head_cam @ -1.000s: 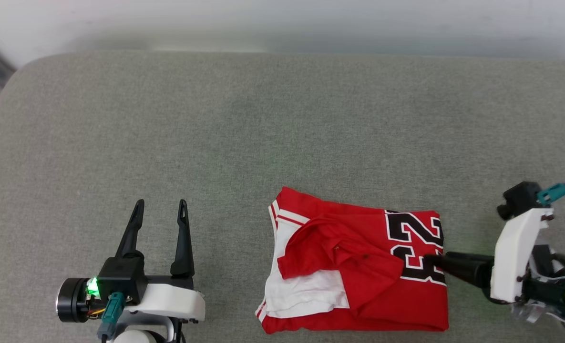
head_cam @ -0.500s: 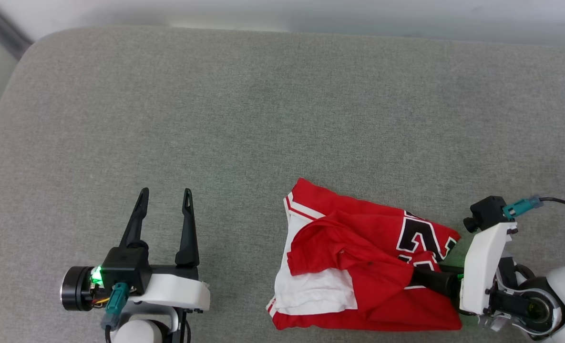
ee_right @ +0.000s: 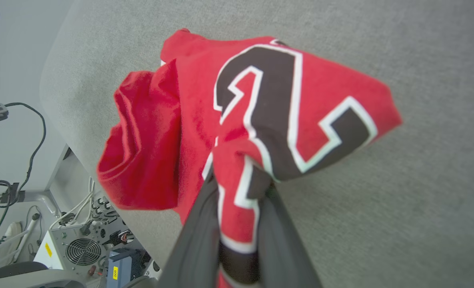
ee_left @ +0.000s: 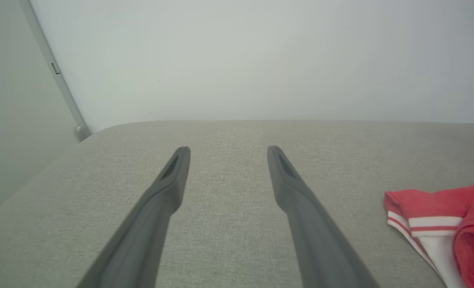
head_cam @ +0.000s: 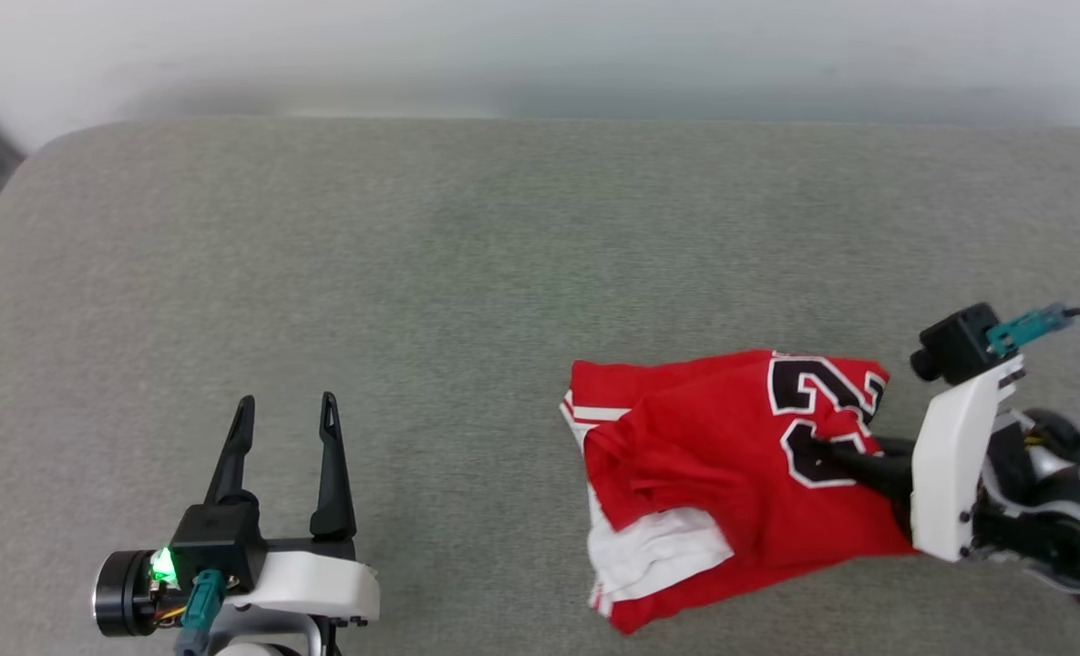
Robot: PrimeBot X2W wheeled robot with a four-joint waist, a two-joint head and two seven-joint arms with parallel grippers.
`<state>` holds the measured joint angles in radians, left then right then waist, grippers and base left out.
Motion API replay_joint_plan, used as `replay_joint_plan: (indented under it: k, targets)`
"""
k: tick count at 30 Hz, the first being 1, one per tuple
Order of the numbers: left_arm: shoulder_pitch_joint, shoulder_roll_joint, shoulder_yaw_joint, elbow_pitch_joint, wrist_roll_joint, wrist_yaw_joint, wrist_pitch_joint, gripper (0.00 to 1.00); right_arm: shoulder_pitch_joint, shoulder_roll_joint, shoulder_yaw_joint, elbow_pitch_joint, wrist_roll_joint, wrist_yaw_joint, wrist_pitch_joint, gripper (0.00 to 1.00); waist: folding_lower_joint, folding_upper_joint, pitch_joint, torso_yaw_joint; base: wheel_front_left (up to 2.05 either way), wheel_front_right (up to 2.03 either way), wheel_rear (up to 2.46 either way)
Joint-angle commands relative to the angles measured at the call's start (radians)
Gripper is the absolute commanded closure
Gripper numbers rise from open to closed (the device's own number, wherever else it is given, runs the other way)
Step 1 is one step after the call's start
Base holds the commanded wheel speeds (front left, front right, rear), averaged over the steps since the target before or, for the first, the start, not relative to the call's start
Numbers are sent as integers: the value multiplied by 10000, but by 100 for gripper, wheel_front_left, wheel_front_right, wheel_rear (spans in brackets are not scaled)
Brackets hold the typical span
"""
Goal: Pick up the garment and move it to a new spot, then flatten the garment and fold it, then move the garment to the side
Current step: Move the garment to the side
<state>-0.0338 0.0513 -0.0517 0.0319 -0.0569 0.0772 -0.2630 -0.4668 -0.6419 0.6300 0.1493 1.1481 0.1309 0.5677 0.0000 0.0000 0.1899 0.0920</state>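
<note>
**Red jersey, gripped at its numbered panel, near right part of the table**

- Garment [head_cam: 731, 456]: red jersey cloth, white sleeve with red-and-white striped trim, black number outlined in white. It is crumpled and loosely doubled over rather than flat. It sits on the near right part of the table [head_cam: 412, 273], with the numbered panel towards the robot's right and the white sleeve and trim on the left, near edge.
- Right hand [head_cam: 822, 444]: reaches in from the right, its fingers [ee_right: 199, 240] clamped together on a pinch of the numbered panel. In the right wrist view the cloth bunches up between them and stands a little proud of the table at the grip.
- Left hand [head_cam: 286, 410]: near left, well apart from the garment, its fingers spread wide with nothing between them. It is level above the table and points towards the far wall [ee_left: 261, 60]. A green light [head_cam: 161, 563] glows at its wrist.
- Table: covered in grey woven fabric, with rounded corners.
- Below the table edge, in the right wrist view: a box with a fan grille [ee_right: 83, 252] and loose cables [ee_right: 33, 132].
</note>
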Motion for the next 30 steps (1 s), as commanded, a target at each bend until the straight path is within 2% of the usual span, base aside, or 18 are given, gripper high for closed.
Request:
replay_joint_plan:
  k: [1,9,15,18,23,29,30]
  targets:
    - [117,-12,113,-89,23,-9,-19,0,-387,-390,171,-334,-153,-4,-19,100,0,0,-154,-576,0,0,0]
    - [183,-12,416,-436,41,-3,-21,0,-1205,-1860,505,-1358,-601,-4,0,100,0,0,358,-2156,0,0,0]
    - [-191,13,485,-745,297,-62,-19,0,-1689,-2587,244,-954,-1002,-4,-434,100,0,0,1204,-2997,0,0,0]
    - [-405,74,490,-874,421,-107,-19,0,-1956,-3033,88,-396,-1578,-4,-807,100,0,0,1644,-3146,0,0,0]
    - [-734,227,444,-1092,551,-178,-19,0,-2409,-3353,-213,1108,-2365,-6,-1427,100,0,0,2326,-3178,0,0,0]
    - [-1063,374,382,-1369,637,-222,-21,0,-3077,-3292,-573,3060,-3207,-6,-1941,100,0,0,3117,-3057,0,0,0]
    - [-1258,458,326,-1477,694,-201,-21,0,-3441,-3121,-925,4031,-3428,-8,-2208,100,0,0,3461,-2932,0,0,0]
